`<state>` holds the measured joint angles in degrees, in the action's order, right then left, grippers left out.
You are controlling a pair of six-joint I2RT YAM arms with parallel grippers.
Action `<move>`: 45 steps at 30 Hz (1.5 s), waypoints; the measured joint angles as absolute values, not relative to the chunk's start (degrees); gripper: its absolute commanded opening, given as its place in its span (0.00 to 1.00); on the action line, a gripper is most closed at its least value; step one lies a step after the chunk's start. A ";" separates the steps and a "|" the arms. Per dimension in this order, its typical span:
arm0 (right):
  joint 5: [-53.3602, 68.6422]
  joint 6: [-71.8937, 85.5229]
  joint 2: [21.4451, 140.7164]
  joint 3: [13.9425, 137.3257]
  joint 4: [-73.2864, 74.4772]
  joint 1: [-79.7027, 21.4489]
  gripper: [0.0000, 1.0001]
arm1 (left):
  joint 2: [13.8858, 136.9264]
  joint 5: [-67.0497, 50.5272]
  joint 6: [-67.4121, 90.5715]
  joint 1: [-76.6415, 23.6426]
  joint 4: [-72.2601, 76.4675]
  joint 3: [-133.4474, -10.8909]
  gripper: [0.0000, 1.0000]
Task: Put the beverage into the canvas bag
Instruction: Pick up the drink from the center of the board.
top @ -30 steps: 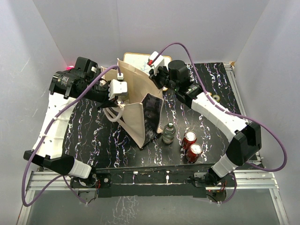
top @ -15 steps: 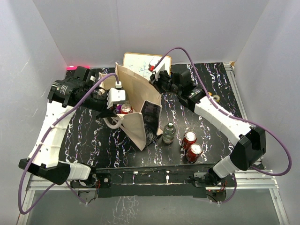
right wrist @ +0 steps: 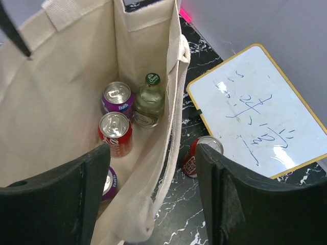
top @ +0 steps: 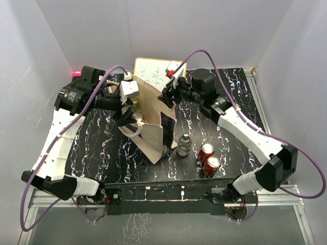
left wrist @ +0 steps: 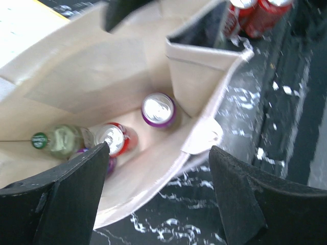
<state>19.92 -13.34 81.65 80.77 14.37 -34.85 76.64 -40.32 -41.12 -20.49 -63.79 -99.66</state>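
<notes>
Black marbled table point(top: 97, 148), canvas bag point(top: 150, 140) upright, cans point(right wrist: 115, 133) inside

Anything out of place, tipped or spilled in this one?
Nothing spilled or damaged. One red can stands alone outside the canvas bag, tucked between it and the whiteboard, where it seems easy to overlook.

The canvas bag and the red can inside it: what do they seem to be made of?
The canvas bag: matte beige cloth, judging by its soft folds. The red can: probably painted metal, given its shiny silver top with pull tab.
</notes>
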 measured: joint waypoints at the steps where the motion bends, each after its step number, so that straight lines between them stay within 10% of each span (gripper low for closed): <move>1: 20.01 -12.93 80.99 81.17 15.03 -34.85 0.72 | 76.25 -39.94 -39.05 -20.49 -61.21 -99.13 0.84; 18: 12.34 -11.92 53.76 62.13 31.62 -34.76 0.79 | 81.08 -13.32 -16.84 -20.49 -32.29 -98.78 0.97; 30: 16.95 -10.04 57.06 53.23 35.83 -34.76 0.76 | 87.37 -3.60 -16.71 -20.47 -29.56 -102.78 0.97; 45: 17.69 -8.97 64.25 51.94 30.63 -34.76 0.43 | 87.37 -2.31 -17.87 -20.47 -28.69 -103.20 0.97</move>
